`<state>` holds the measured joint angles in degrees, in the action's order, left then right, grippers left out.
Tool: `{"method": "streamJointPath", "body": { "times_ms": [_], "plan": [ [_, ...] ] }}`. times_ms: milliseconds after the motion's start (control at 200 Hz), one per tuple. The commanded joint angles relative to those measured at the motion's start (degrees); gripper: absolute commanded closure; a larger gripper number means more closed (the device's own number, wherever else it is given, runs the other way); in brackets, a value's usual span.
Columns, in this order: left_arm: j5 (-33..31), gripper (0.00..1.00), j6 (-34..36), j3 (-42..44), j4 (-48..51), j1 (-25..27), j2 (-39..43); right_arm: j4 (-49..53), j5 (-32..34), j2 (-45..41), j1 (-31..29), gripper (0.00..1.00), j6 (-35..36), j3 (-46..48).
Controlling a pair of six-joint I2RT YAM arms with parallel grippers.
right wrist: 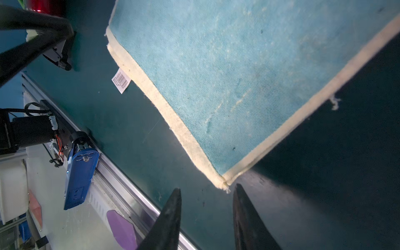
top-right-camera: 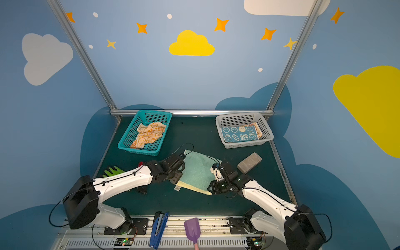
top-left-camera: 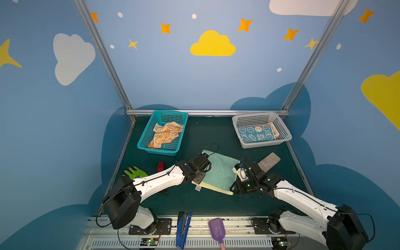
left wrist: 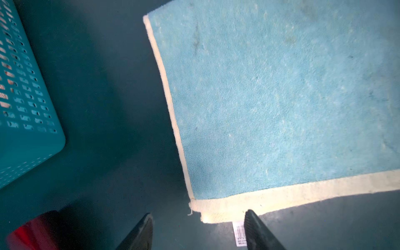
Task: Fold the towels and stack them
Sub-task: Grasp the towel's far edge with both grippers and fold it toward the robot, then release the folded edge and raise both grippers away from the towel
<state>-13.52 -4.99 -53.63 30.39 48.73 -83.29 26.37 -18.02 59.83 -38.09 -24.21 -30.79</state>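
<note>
While the mint towel [top-left-camera: 218,171] lies flat on the table [top-left-camera: 190,203] between your arms, your left tool [left wrist: 198,213] and right tool [right wrist: 208,187] both stand released, jaws apart, each at a near corner, gripping nothing. Your blue towel [top-left-camera: 256,134] lies folded in the white basket [top-left-camera: 263,144]; your orange towel [top-left-camera: 165,134] sits crumpled in the teal basket [top-left-camera: 155,150].

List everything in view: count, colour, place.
mint-green towel: one, mint with yellow border, flat mid-mat
orange rabbit towel: one, orange-cream, crumpled in teal basket
blue rabbit towel: one, blue-white, folded in white basket
second towel: one, orange, under blue one
block: one, grey, right of mint-green towel
glove: one, green, mat's left
red object: one, near glove
stapler: one, blue, front rail
scoop: one, purple, front rail
left gripper: open, at towel's corner
right gripper: open, at towel's corner
</note>
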Motion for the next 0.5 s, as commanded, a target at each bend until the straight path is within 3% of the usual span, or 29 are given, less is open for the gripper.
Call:
{"method": "streamJointPath", "body": {
  "times_ms": [0, 90, 145, 210, 285, 355, 420, 496],
  "plan": [
    [-1.5, 0.32, -2.3, 0.2, -3.8, -1.5, 0.0, -0.1, 6.4, -2.2, -0.1, 0.63, -2.6, -1.4],
    [-2.4, 0.18, -3.3, -1.4, -5.4, -3.4, -1.5, -2.3, 12.3, -3.3, -0.1, 0.58, -4.1, -2.4],
    [-0.7, 0.13, -2.8, -2.7, -6.4, -5.2, -2.6, -3.8, 17.1, -3.8, -0.1, 0.56, -4.5, -2.5],
    [1.4, 0.00, -2.0, -4.3, -8.1, -7.1, -4.0, -5.6, 22.3, -4.4, 0.2, 0.52, -4.0, -2.5],
    [2.2, 0.00, -1.0, -6.1, -10.4, -8.9, -5.8, -5.8, 25.8, -4.3, 1.1, 0.48, -3.8, -3.4],
    [-1.1, 0.00, -2.2, -7.8, -12.9, -9.9, -7.8, -5.6, 27.3, -3.2, 2.6, 0.45, -3.9, -4.6],
    [3.0, 0.00, 0.2, -11.1, -12.3, -11.9, -10.3, -5.5, 27.8, -1.6, 4.3, 0.40, -4.1, -5.7],
    [3.2, 0.00, 0.8, -14.4, -13.1, -13.6, -13.4, -6.6, 27.3, 0.7, 6.5, 0.39, -4.4, -6.6]
  ]
}}
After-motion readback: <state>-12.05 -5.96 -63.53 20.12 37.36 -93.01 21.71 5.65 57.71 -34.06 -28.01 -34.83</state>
